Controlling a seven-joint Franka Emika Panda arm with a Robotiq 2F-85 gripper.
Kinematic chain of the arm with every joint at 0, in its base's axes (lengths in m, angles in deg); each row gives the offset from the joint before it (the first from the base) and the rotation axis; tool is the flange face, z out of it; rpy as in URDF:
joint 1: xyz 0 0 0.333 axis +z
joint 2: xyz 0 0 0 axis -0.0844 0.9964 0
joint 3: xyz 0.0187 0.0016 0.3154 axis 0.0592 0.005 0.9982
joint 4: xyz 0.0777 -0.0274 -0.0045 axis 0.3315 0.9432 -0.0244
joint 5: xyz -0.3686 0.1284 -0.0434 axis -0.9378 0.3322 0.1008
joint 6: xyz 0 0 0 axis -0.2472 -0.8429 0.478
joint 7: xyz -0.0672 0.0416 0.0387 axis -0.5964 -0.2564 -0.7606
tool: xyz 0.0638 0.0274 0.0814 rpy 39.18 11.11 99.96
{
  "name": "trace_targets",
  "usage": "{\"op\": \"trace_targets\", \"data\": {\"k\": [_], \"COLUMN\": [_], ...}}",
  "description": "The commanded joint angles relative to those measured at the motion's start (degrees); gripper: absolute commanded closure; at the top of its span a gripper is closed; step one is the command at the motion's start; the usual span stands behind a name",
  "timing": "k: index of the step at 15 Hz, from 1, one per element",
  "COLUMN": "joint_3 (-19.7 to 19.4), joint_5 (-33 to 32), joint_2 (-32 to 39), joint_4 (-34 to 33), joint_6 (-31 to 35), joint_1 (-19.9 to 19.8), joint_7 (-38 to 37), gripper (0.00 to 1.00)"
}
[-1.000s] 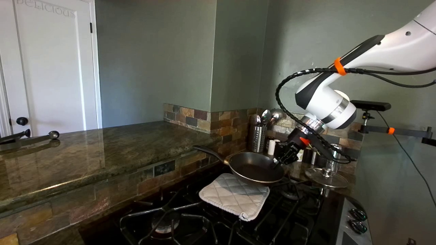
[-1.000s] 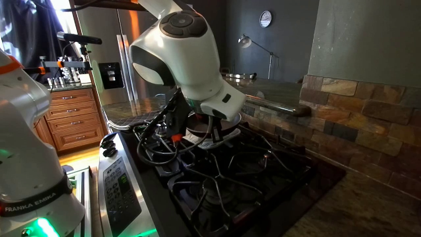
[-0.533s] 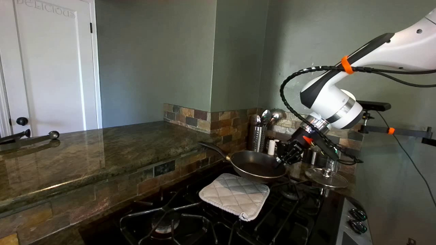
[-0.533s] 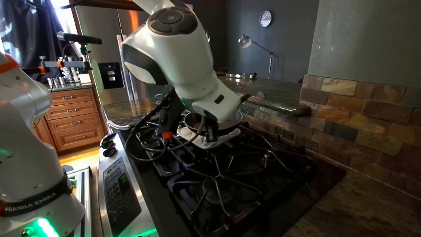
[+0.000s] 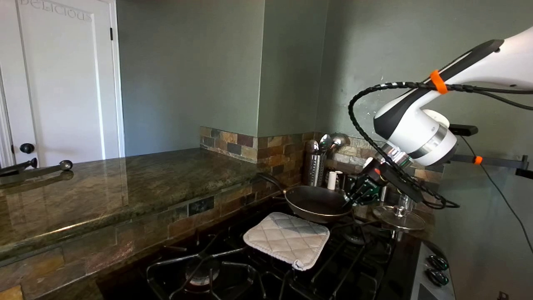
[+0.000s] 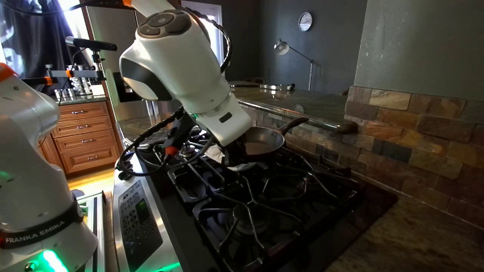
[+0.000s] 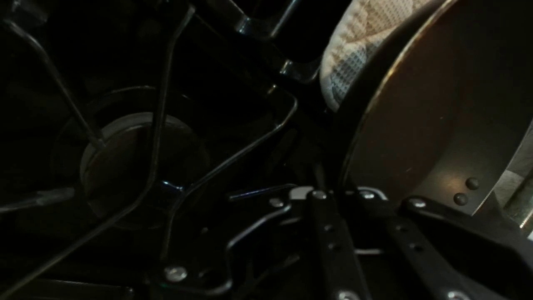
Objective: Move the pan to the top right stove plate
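Observation:
The black frying pan (image 5: 316, 204) is held up above the hob. It also shows in an exterior view (image 6: 261, 141) and in the wrist view (image 7: 420, 121). My gripper (image 5: 347, 201) is shut on the pan's rim, opposite the handle; in the wrist view, the rim runs between the fingertips (image 7: 341, 193). The handle (image 6: 293, 124) points toward the raised counter. The top right stove plate, seemingly the back burner (image 6: 305, 180) near the tiled wall, carries nothing; in an exterior view the pan hides that area. A burner (image 7: 141, 162) shows in the wrist view; I cannot tell which.
A white quilted cloth (image 5: 287, 239) lies on the grates, partly under the pan. A glass lid (image 5: 399, 217), utensil holder (image 5: 316, 168) and canisters stand beyond the hob. The raised counter edge (image 6: 321, 124) is close to the pan handle. Cables loop round the wrist.
The gripper and pan have moved together only a little, still partly over the cloth. The pan has turned a little, and its handle now shows clearly. The grip on the rim has not changed.

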Motion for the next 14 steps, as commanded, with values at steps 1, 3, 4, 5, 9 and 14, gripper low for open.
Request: {"op": "trace_targets", "data": {"k": [1,3,4,5,9,14], "joint_3": [3.0,3.9,4.3,4.7,7.4,11.7], "joint_5": [0.2,0.9,0.8,1.1,0.8,0.9], "joint_2": [-1.0,-1.1,-1.0,-0.9,-0.2,0.6], "joint_4": [-0.1,-0.3,-0.3,-0.4,-0.4,-0.4], "joint_6": [2.2,3.2,3.8,4.2,5.1,8.4], "joint_1": [-2.8,-3.7,-4.1,-4.4,-6.9,-11.0], "joint_7": [-5.5,-7.1,-8.0,-8.7,-15.3,-23.1], "gripper": [0.98,0.98,0.98,0.98,0.98,0.98]}}
